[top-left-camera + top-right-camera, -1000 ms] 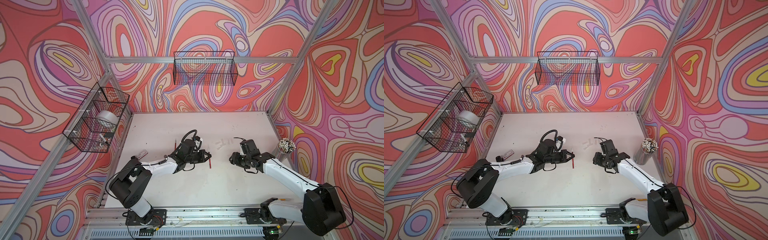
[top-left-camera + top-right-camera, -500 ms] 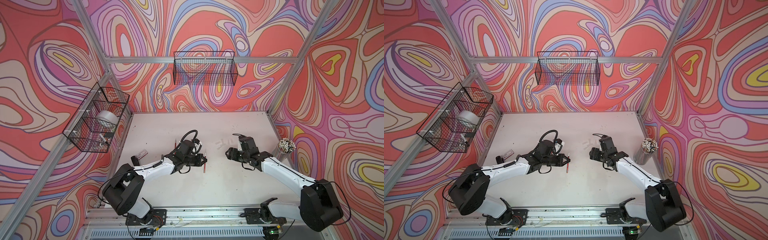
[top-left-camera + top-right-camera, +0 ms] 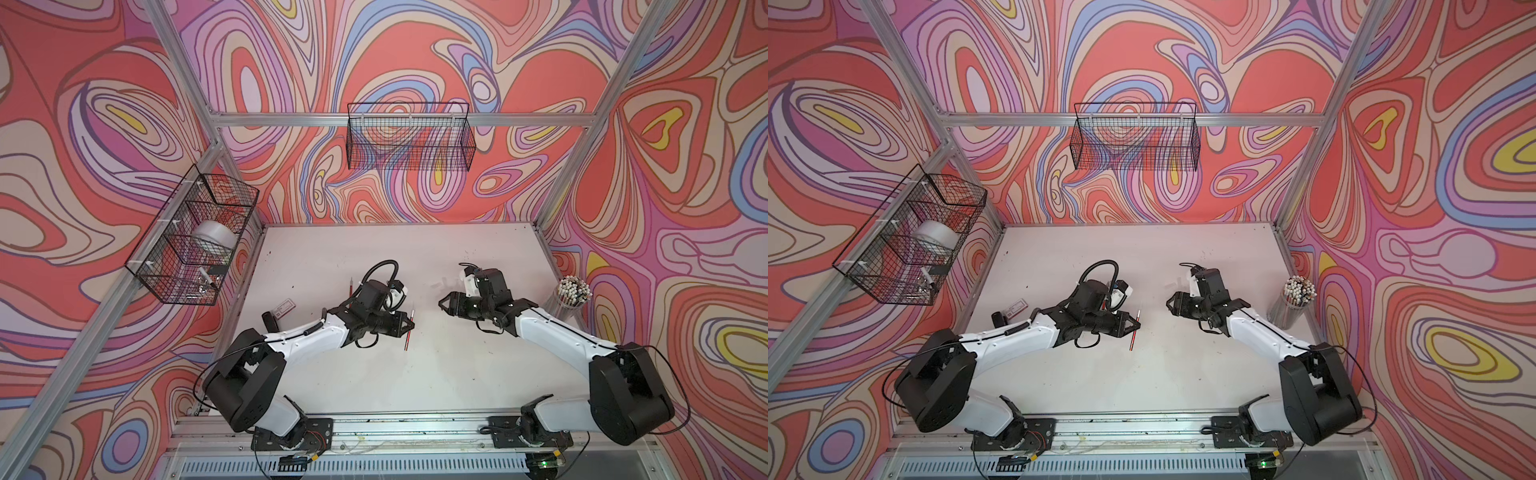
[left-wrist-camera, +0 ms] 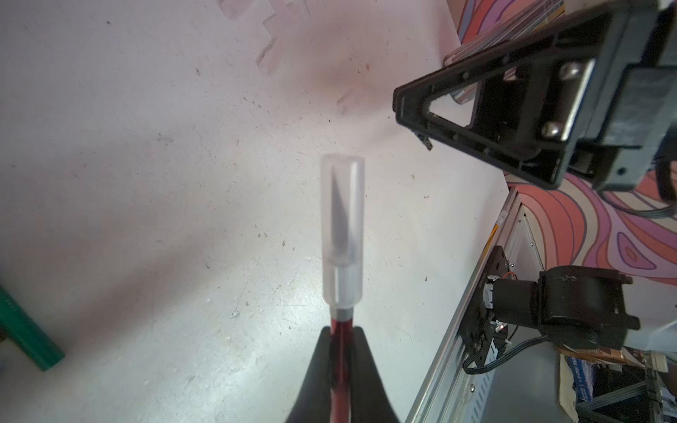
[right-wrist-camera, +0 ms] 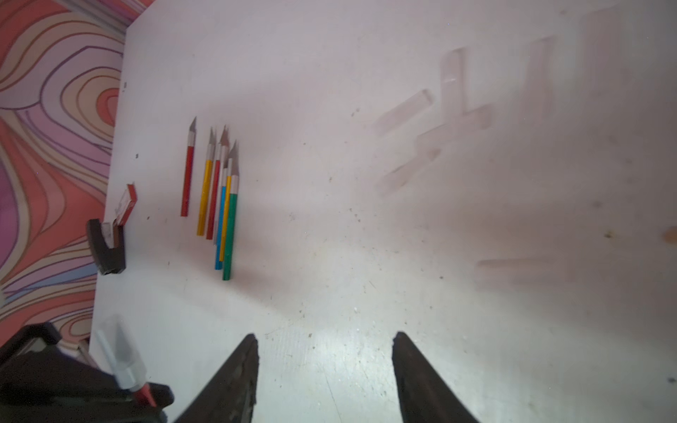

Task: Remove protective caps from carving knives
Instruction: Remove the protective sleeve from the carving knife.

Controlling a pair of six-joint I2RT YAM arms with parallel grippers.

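My left gripper (image 4: pixel 340 331) is shut on the red handle of a carving knife (image 4: pixel 340 340), held above the table. A translucent protective cap (image 4: pixel 342 227) still covers its blade. In both top views the knife (image 3: pixel 409 332) (image 3: pixel 1133 334) sticks out of the left gripper (image 3: pixel 411 328) (image 3: pixel 1137 328). My right gripper (image 5: pixel 324 337) (image 3: pixel 441 305) (image 3: pixel 1169 302) is open and empty, a short way right of the cap and apart from it. Several uncapped carving knives (image 5: pixel 216 194) lie side by side on the table. Several loose caps (image 5: pixel 432 124) lie on it too.
A cup of white-tipped sticks (image 3: pixel 573 293) stands at the table's right edge. A small black holder (image 5: pixel 106 249) and a red-and-white box (image 3: pixel 284 308) lie near the left edge. Wire baskets hang on the back wall (image 3: pixel 409 143) and left wall (image 3: pixel 195 239).
My right gripper has moved left toward the capped knife tip. The left gripper has shifted the knife slightly left and nearer the front, still shut on it.
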